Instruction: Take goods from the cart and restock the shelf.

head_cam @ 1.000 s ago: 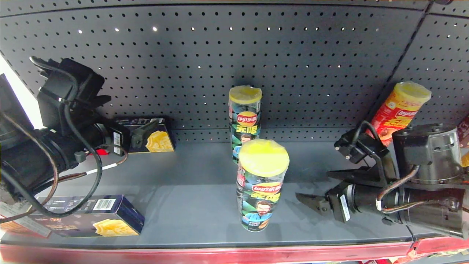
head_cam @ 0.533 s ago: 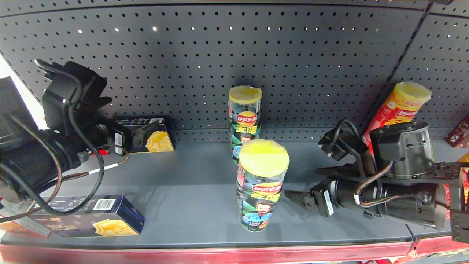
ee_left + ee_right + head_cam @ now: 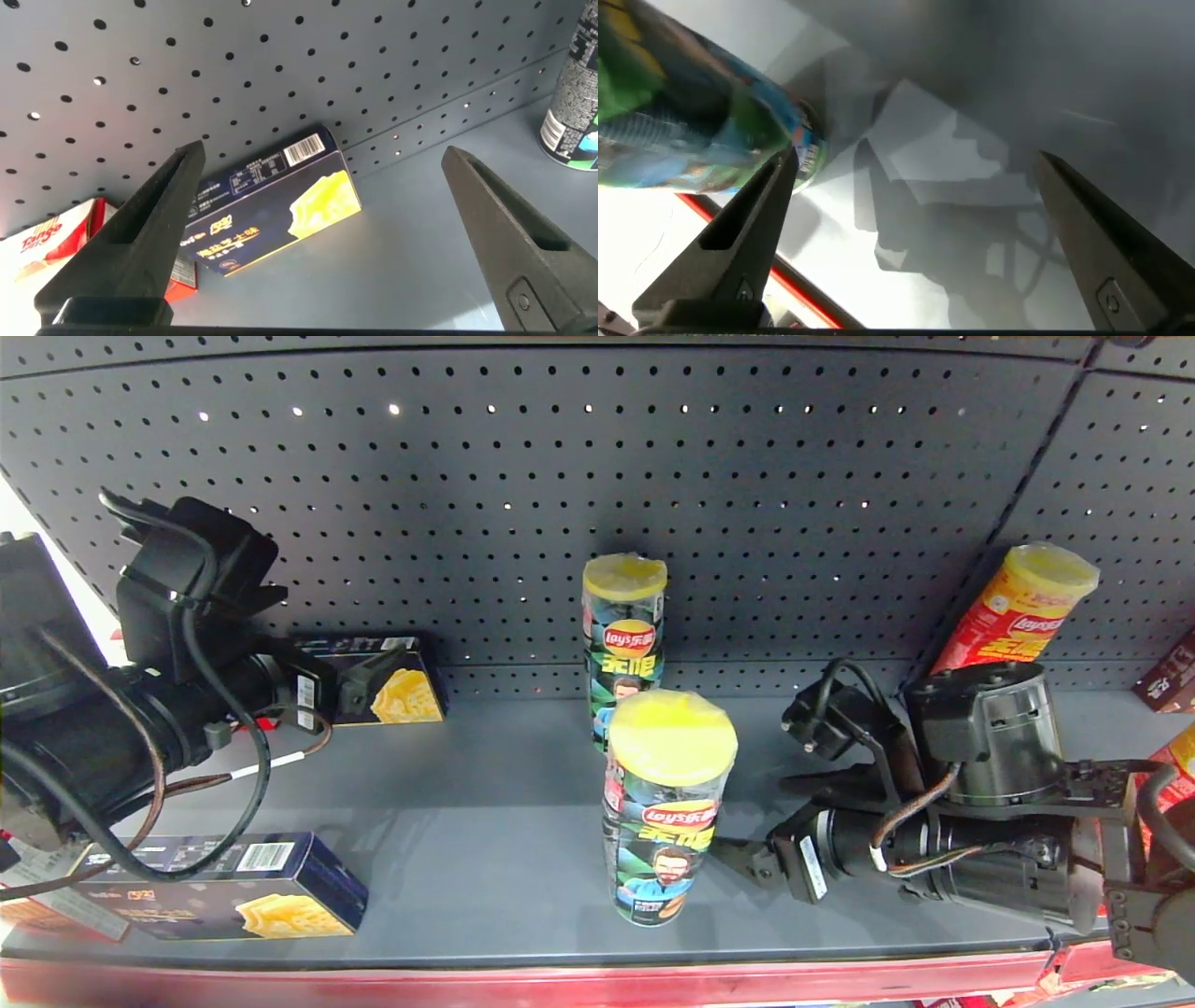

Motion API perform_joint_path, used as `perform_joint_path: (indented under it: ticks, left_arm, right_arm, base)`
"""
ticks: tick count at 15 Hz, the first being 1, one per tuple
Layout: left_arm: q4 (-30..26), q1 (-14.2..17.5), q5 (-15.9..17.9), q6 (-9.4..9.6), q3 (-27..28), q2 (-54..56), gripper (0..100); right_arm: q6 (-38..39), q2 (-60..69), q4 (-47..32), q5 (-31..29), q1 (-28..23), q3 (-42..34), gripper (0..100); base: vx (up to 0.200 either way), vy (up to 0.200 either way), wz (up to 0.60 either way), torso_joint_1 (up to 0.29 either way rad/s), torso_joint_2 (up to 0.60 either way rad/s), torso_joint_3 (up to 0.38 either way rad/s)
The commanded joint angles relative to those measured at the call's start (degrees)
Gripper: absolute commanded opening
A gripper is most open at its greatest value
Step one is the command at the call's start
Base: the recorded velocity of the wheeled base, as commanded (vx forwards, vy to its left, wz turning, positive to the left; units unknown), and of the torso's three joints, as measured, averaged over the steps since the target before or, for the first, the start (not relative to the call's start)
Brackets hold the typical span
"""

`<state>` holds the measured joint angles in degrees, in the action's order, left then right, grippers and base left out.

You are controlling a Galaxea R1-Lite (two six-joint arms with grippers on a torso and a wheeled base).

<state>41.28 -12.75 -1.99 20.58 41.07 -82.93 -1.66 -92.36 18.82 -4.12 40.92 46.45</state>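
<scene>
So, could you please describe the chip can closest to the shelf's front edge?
On the grey shelf, mid-width, the front chip can stands upright by the red edge. A twin can with the same yellow lid and blue-green wrap stands directly behind it, by the pegboard; yours is the nearer one.

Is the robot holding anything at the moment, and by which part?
Nothing. The left gripper and right gripper both have their jaws open and empty.

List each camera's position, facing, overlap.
Head view: on head, facing forward-down at shelf; left pincer and right pincer show.
Left wrist view: on left arm, facing rear box through its open pincer.
Right wrist view: on right arm, facing front can through its open pincer.
Shared: head view also shows that box and can.
</scene>
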Motion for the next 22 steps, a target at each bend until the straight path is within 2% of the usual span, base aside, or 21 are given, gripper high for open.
perform_joint_path:
  ticks: [1, 22]
  left_arm:
    - [0.38, 0.01, -0.03, -0.01, -0.11, -0.21, 100]
    - [0.73, -0.17, -0.03, -0.01, -0.46, -0.30, 100]
  right_arm:
    - [-0.01, -0.11, 0.07, -0.01, 0.82, -0.13, 100]
    - [-0.01, -0.81, 0.16, 0.25, 1.35, -0.39, 100]
  base:
    - [0.000, 0.000, 0.00, 0.000, 0.00, 0.000]
    - [0.000, 0.000, 0.00, 0.000, 0.00, 0.000]
